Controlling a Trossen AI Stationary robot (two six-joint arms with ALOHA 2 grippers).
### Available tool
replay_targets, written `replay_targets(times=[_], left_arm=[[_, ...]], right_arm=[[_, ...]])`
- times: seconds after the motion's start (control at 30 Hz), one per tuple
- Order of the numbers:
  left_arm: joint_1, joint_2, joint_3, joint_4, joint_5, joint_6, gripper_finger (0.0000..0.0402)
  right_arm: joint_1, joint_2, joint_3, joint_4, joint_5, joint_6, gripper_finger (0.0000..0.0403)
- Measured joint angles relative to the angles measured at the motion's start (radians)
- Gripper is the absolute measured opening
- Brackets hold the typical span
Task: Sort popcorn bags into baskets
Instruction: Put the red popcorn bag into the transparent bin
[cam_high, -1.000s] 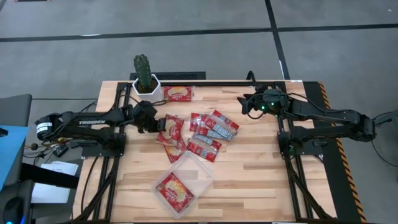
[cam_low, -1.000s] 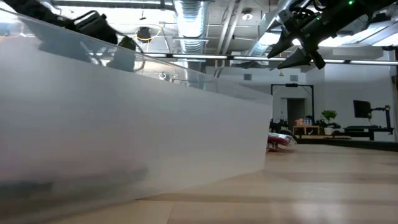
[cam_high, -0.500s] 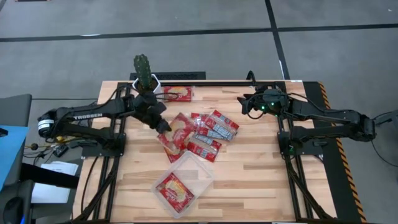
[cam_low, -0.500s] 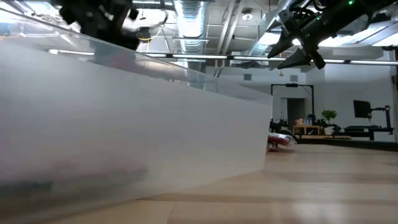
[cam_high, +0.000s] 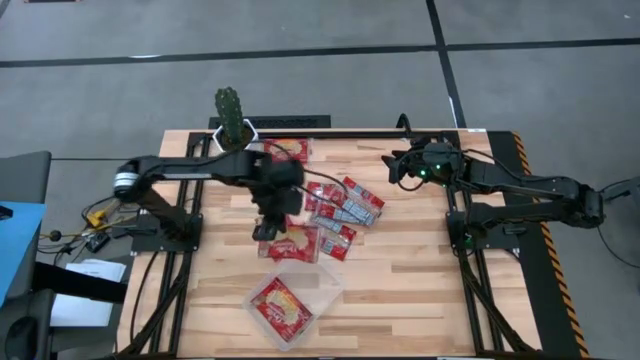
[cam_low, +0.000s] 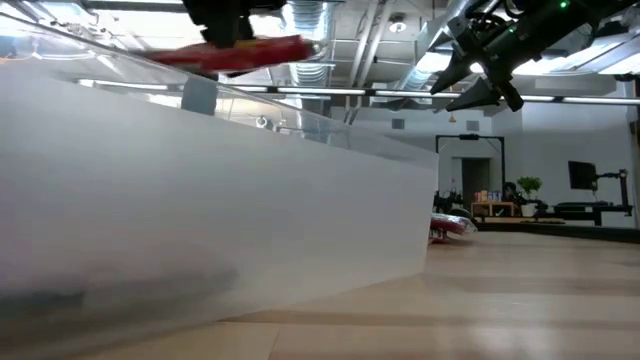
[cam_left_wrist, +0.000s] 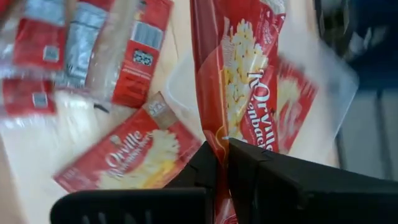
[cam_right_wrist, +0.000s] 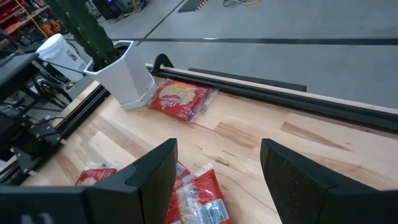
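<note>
- The left arm is reaching from the table's (cam_high: 420, 290) left side toward the middle, and its gripper (cam_high: 268, 228) is hanging above the wood just beyond the tray (cam_high: 322, 283).
- Its jaws are pinching shut on a red bag (cam_left_wrist: 239, 81) near one edge; in the low view that bag (cam_low: 240, 52) is hanging flat, high over the tray's clear wall (cam_low: 250, 210).
- The tray is sitting near the front middle of the table, turned at a slant, and one bag (cam_high: 280, 305) is lying inside it.
- A loose heap of bags (cam_high: 338, 208) is lying on the wood behind the tray, several overlapping, some showing grey-white panels.
- One more bag (cam_high: 288, 150) is lying at the back edge, just beside a white pot holding a cactus (cam_high: 230, 115).
- The right gripper (cam_high: 398, 168) is waiting in the air over the back right part of the table, its jaws standing wide apart and holding nothing; its wrist view is looking toward the pot (cam_right_wrist: 121, 78) and the bag beside it (cam_right_wrist: 180, 98).
</note>
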Motion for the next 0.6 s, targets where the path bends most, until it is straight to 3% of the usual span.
replay_targets(times=[0.27, 0.6], left_arm=[[-0.079, 0.263, 0.258, -0.211, -0.076, 0.307, 0.0002], [-0.194, 0.383, 0.344, -0.198, -0.161, 0.393, 0.0003]], right_arm=[[0.000, 0.000, 0.000, 0.000, 0.000, 0.000, 0.0255], [0.000, 0.000, 0.000, -0.001, 0.000, -0.003, 0.0255]])
